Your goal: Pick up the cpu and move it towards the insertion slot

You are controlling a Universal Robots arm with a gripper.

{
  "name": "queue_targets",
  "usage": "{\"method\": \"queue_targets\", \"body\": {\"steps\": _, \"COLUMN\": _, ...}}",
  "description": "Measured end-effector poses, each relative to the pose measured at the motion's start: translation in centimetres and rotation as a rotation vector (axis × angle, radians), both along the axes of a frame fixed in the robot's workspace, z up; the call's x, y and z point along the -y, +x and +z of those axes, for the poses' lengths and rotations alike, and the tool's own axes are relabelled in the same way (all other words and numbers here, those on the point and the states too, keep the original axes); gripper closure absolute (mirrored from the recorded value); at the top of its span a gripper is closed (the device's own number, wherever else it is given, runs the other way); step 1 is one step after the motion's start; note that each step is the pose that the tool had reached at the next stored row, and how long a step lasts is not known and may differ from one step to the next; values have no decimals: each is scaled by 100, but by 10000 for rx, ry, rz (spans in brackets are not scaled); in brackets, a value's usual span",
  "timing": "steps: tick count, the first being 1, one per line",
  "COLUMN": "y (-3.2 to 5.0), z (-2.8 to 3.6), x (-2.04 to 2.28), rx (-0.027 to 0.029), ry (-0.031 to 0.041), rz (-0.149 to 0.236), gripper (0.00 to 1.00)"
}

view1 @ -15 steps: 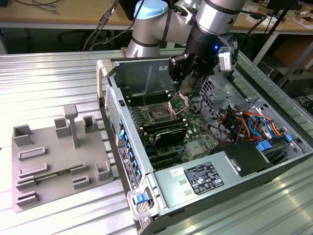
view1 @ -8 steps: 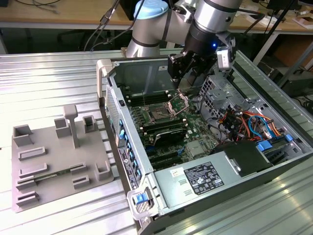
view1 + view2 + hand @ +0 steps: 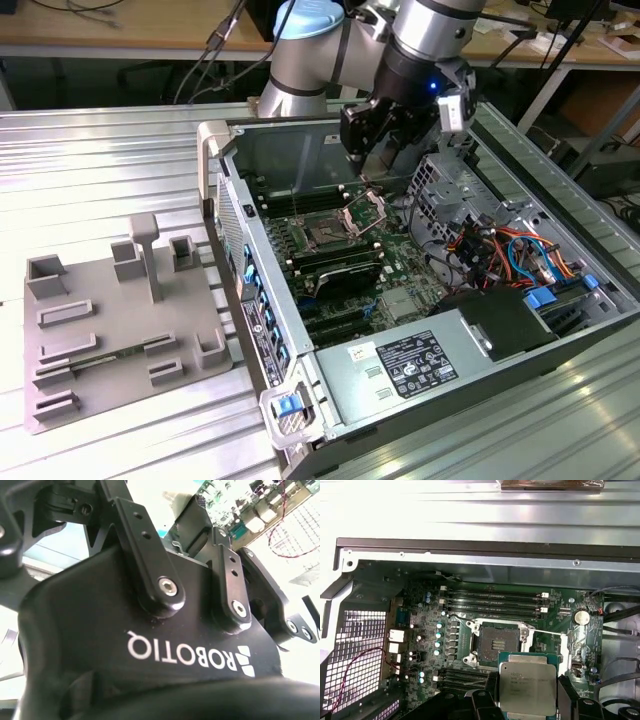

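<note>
My gripper [image 3: 527, 700] is shut on the cpu [image 3: 527, 682], a flat square chip with a pale silver top and a thin rim. A black finger [image 3: 568, 692] presses on each of two opposite edges. In the first wrist view the cpu hangs above the green motherboard, beside the insertion slot [image 3: 496, 642], partly overlapping its metal frame. The insertion slot [image 3: 330, 232] has a dark centre and its shiny bracket stands open. In the exterior view the gripper [image 3: 375, 150] hovers inside the open computer case, a little behind the slot.
A grey plastic tray [image 3: 120, 320] with raised blocks lies on the ribbed metal table at the exterior view's left. Long black memory slots [image 3: 492, 600] flank the socket. Case walls [image 3: 240, 220], a drive cage [image 3: 440, 185], coloured cables [image 3: 500, 250] and the power supply [image 3: 400, 370] surround the board.
</note>
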State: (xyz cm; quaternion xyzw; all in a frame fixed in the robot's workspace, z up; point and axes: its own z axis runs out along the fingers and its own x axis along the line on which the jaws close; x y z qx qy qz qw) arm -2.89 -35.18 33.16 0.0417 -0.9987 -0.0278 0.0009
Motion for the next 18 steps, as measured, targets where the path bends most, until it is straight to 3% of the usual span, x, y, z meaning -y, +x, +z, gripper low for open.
{"method": "queue_targets", "body": {"steps": 11, "y": 20, "z": -6, "x": -163, "rx": 0, "ry": 0, "rz": 0, "gripper": 45}}
{"method": "queue_targets", "body": {"steps": 18, "y": 20, "z": -6, "x": -169, "rx": 0, "ry": 0, "rz": 0, "gripper": 45}}
